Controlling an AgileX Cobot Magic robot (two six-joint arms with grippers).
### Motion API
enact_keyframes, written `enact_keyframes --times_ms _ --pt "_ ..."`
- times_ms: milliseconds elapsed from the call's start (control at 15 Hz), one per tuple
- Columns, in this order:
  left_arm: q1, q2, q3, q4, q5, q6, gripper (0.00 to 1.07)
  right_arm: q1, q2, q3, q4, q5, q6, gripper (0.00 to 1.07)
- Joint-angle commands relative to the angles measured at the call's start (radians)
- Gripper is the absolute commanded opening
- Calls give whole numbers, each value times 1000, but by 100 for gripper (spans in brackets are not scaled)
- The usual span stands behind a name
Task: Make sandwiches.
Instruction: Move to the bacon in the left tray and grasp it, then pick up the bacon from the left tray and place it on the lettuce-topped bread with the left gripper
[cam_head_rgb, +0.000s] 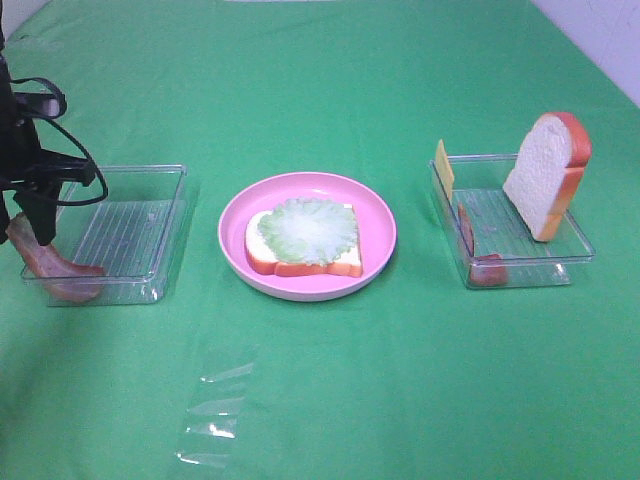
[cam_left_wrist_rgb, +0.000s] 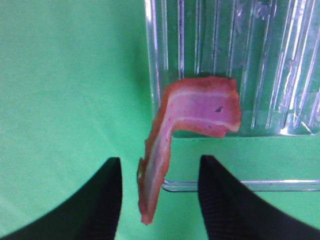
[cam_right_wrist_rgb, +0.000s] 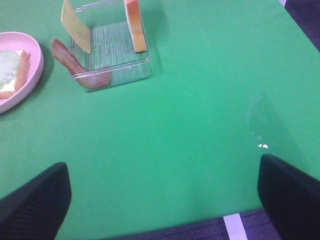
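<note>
Green cloth (cam_left_wrist_rgb: 60, 75) backs a bacon strip (cam_left_wrist_rgb: 200, 107) drooping off the tray (cam_left_wrist_rgb: 280, 60) between the partly open left fingers (cam_left_wrist_rgb: 100, 200), touching neither.

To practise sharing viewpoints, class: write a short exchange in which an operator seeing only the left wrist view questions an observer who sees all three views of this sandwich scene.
Operator: A bacon strip hangs between the fingers of my left hand, draped on the edge of the left tray. What's beyond?
Observer: A pink plate with a bread slice topped by lettuce, no bacon on it.
Operator: Other ingredients?
Observer: At the right tray: a leaning bread slice, a cheese slice, a second bacon strip.
</note>
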Motion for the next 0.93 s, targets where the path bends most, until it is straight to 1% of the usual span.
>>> enact_keyframes --times_ms 67,133,200,400,600,733,867,933 --pt "2 6 6 0 -15 -2 18 0 -27 2 1 -7 -9 98" --pt "2 6 6 0 -19 -2 6 0 -27 2 1 -7 -9 98" --pt "2 6 6 0 -23 -2 0 0 -27 2 1 -7 -9 98" --pt "-1 3 6 0 -30 4 0 0 -27 2 1 -7 -9 98" --pt "-1 -53 5 -118 -30 65 0 0 -27 2 1 -7 -9 98" --pt "-1 -122 4 -182 -46 71 0 0 -27 2 1 -7 -9 98" --pt "-1 -187 -1 -241 -44 100 0 0 -27 2 1 -7 -9 98" --pt "-5 -224 -36 -304 -33 114 0 0 -27 2 1 -7 -9 98"
